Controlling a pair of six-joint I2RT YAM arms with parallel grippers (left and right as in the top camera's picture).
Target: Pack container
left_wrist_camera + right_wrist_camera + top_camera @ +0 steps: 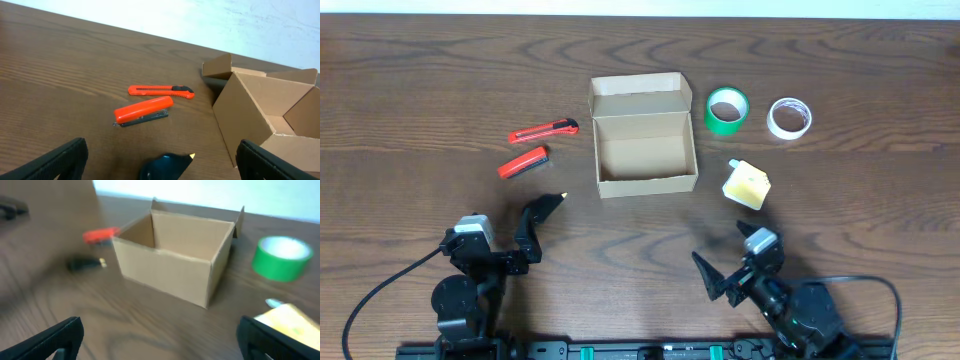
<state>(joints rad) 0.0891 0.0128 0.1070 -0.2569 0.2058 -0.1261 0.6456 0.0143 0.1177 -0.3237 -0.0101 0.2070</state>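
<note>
Currently the container (645, 150) is seen standing open and empty on the desk (410, 90). The left gripper (530, 240) and the right gripper (728, 262), both nearer than the container, are spread wide, and nothing is held. The light container could be shoved aside if its wall is clipped while the green tape roll (727, 110), just right of it, is carried in. No brand or readable writing is found.

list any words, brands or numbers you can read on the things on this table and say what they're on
No text can be read in any view.
On the cardboard box: nothing, plain brown.
On the green tape roll and the white tape roll: no markings show.
On the box cutter and the stapler: no lettering shows.
On the yellow bottle: too blurred to tell whether it carries a label.
</note>
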